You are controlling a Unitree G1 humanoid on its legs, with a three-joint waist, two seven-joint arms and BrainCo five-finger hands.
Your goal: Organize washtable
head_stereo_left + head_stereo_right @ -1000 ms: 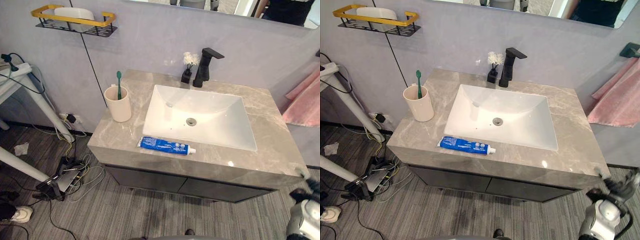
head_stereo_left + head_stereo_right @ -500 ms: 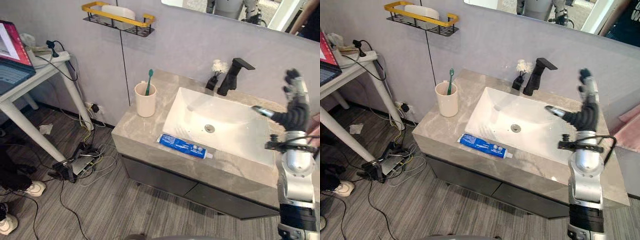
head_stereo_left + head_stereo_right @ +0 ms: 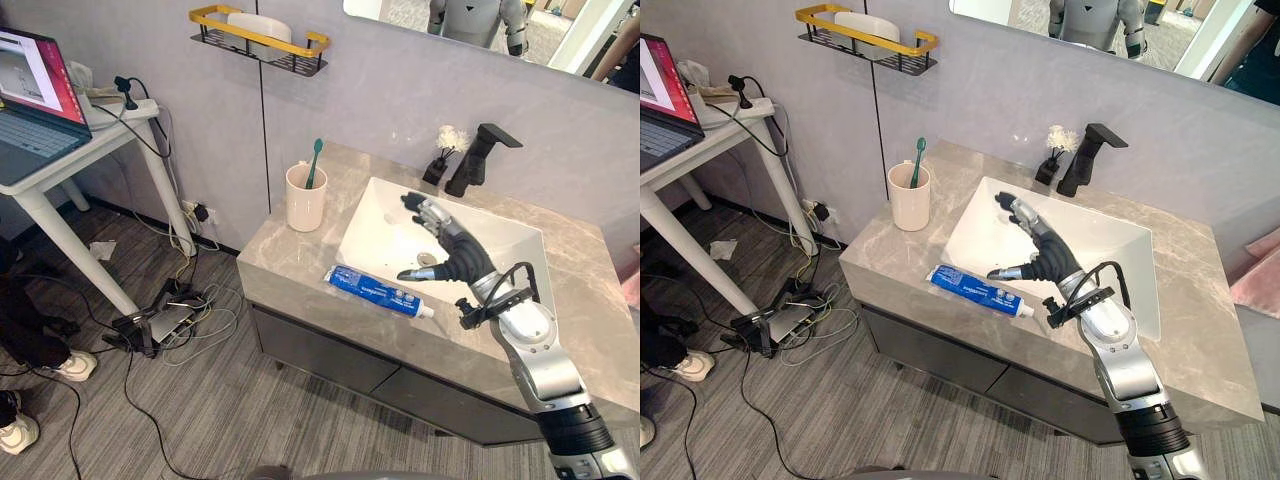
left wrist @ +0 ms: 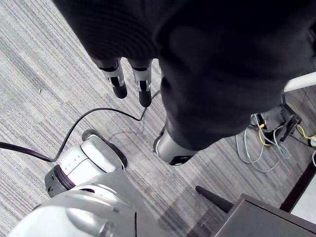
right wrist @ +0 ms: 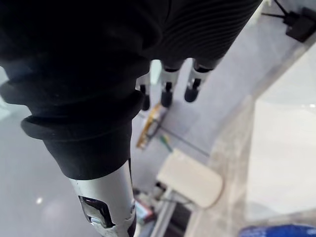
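Hovering above the sink (image 3: pixel 372 232), the right hand (image 3: pixel 446 252) is seen with fingers released, nothing held | toothpaste tube (image 3: pixel 375 290) laid flat on the bench (image 3: pixel 285 262) just before the sink | cup (image 3: pixel 305 202) with toothbrush (image 3: pixel 314 160) stood left of the sink | left hand (image 4: pixel 116 79) fingers relaxed.
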